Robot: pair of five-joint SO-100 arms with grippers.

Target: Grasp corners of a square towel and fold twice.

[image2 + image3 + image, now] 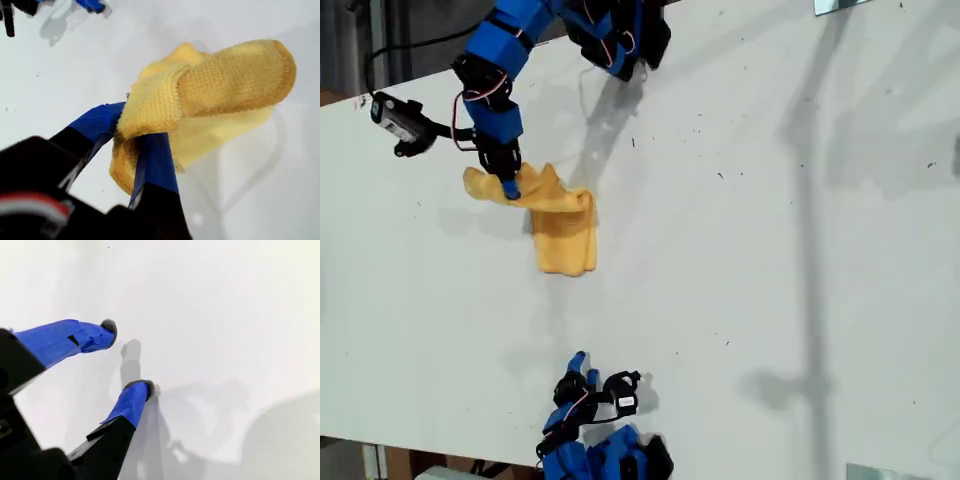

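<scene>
Exterior view, nearest edge first: my second gripper (582, 362) sits low on the white bench (770, 260), close to that view's bottom edge, its blue-taped fingers (132, 400) spread apart with nothing between them. The second wrist view confirms it: the two fingertips hang over bare bench, casting soft shadows, released and empty.

Farther up the bench, toward the exterior view's upper left, lies the towel (563, 228), a yellow-orange cloth bunched and partly doubled over itself. One end rests flat on the bench; the other end is drawn up and toward the exterior view's left, where my first gripper (508, 186) comes down on it. The first wrist view shows that gripper (131, 140) clenched on a fold of the towel (220, 85), cloth pinched between the blue fingers (157, 162) and draping over them, with a rounded flap sticking out beyond. Which of the corners is caught, I cannot tell.

Beyond, the first arm's blue body rises to the exterior view's top edge.
</scene>
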